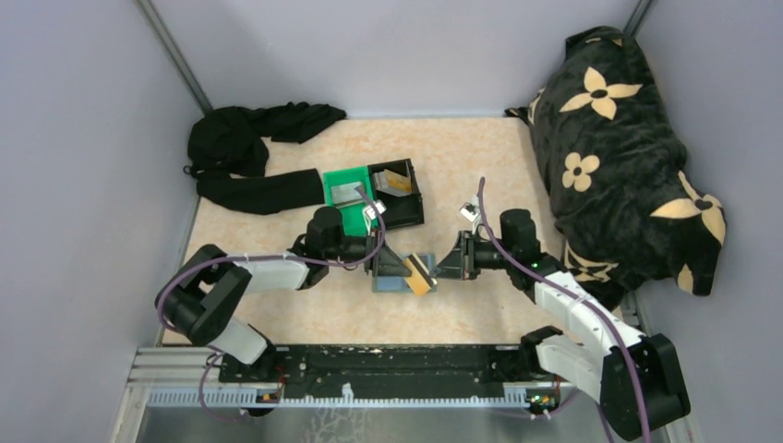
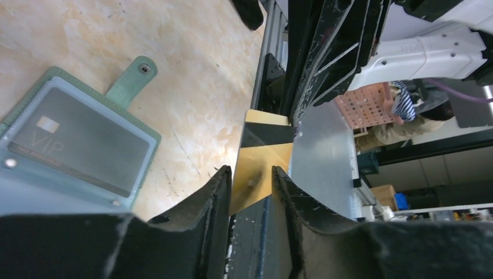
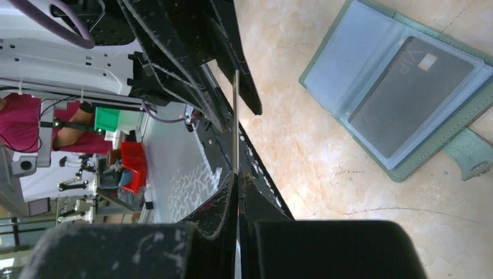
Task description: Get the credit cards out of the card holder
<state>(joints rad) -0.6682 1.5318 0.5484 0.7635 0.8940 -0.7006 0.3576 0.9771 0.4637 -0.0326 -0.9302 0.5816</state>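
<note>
Left arm [image 1: 268, 272] and right arm [image 1: 565, 293] reach inward above one open grey-blue wallet [image 3: 343, 64] holding one dark grey card [image 3: 407, 93]. Right gripper [image 3: 239, 180] pinches one gold striped card [image 2: 261, 165]; left gripper [image 2: 251, 172] half-closed, grip unclear.

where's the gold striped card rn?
Top view, table centre: the gold card is pinched in the right gripper, over the open card holder's right side, with the left gripper's fingers flanking it.
</note>
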